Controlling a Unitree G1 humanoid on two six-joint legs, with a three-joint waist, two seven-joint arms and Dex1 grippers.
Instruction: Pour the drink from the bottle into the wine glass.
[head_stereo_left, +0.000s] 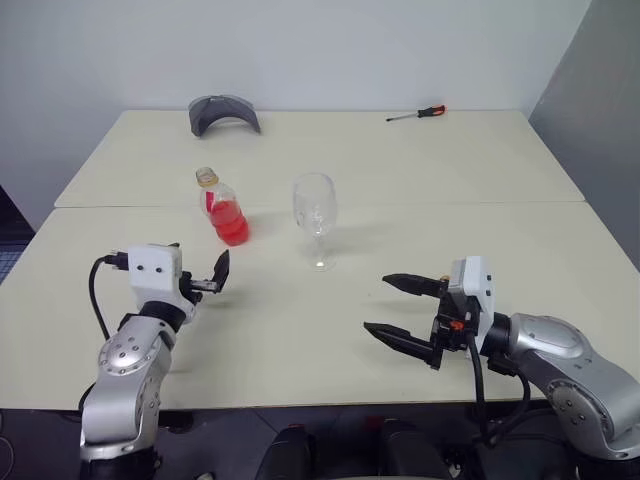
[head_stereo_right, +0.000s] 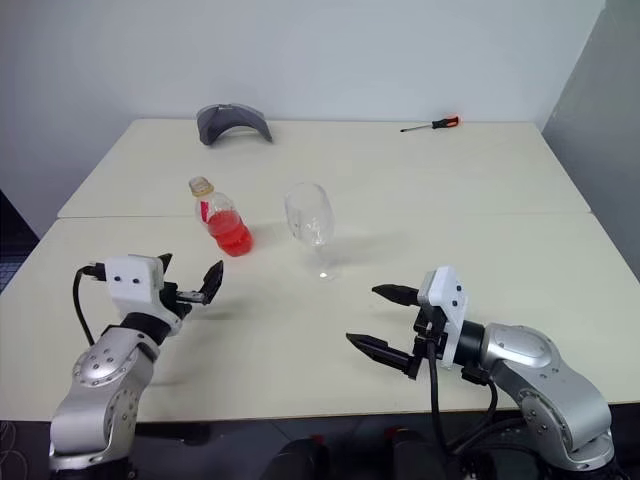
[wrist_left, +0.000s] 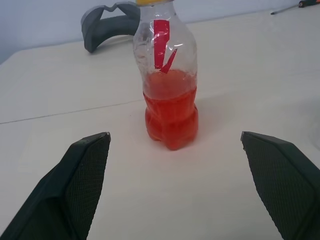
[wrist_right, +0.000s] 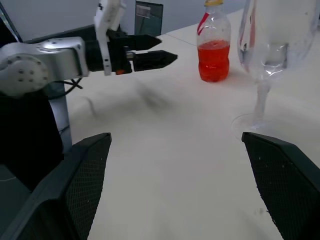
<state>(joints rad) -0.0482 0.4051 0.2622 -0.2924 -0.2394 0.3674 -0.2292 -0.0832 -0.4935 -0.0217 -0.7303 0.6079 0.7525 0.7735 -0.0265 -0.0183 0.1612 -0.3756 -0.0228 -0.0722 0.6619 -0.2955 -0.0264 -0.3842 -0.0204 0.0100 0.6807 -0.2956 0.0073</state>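
Bottle (head_stereo_left: 225, 207) upright beside wine glass (head_stereo_left: 315, 218); left tool (head_stereo_left: 215, 275), right tool (head_stereo_left: 402, 311) both agape, empty

Open bottle (head_stereo_left: 224, 208) beside wine glass (head_stereo_left: 315, 215)

Red drink (wrist_left: 171, 117) in a clear, yellow-ringed bottle (head_stereo_left: 222, 208); colourless wine glass (head_stereo_left: 315, 212); cream table (head_stereo_left: 400, 180).

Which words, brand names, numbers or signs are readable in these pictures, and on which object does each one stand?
None is readable.
Small clear plastic bottle with the yellow neck ring: a red strip on its side, no letters visible.
Clear stemmed wine glass: no marking.
Grey curved object and red-handled screwdriver: no text visible.
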